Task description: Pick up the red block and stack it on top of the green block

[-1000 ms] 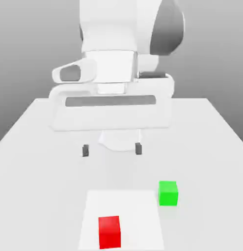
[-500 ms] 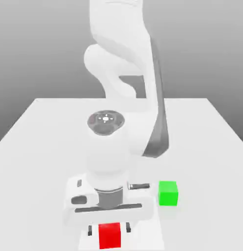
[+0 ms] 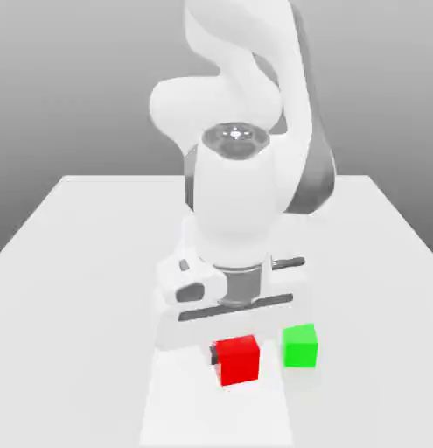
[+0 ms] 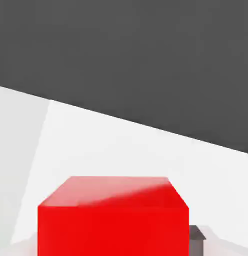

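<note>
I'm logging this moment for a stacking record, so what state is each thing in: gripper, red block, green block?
Gripper: closed on the red block.
Red block: held, lifted, turned slightly, not stacked.
Green block: upright on the table, nothing on top.

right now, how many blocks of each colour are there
Red: 1, the block in the pincer
Green: 1, the block on the table
Total: 2
</note>
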Robot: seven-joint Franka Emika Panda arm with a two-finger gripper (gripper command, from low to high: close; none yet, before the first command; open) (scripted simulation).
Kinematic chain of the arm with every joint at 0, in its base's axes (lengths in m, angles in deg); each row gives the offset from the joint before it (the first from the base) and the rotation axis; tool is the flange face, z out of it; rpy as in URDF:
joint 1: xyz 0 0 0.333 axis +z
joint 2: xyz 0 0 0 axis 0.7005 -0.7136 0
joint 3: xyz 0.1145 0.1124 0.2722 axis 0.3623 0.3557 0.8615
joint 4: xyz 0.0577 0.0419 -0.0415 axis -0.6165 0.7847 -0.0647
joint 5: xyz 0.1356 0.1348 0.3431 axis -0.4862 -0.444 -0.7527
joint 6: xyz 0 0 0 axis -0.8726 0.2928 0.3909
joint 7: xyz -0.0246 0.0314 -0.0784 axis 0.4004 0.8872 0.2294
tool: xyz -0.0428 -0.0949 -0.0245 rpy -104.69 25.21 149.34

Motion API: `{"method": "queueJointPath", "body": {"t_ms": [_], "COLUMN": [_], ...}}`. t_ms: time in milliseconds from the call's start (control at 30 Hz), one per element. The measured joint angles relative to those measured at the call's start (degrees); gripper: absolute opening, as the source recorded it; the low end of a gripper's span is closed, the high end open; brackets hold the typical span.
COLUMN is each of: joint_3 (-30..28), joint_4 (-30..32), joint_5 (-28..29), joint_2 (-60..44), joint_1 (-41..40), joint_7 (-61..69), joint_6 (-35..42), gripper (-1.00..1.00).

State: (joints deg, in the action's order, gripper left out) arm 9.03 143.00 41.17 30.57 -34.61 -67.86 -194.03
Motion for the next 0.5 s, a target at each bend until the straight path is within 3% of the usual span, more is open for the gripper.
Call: {"method": "queueJointPath", "body": {"t_ms": [167,400,433,500], "joint_3": [2.83,3.17,3.01,3.01], "joint_4": [9.49,10.62,10.58,10.58], "joint_5": [-1.13,1.36,1.89,1.89], "joint_2": [9.65,-1.41,-2.66,-2.66], "joint_1": [6.91,7.74,7.74,7.74], "joint_7": [7.45,6.89,6.49,6.49], "joint_6": [0.12,-12.06,-13.25,-13.25], "gripper": [-1.00,-1.00,1.00,1.00]}}
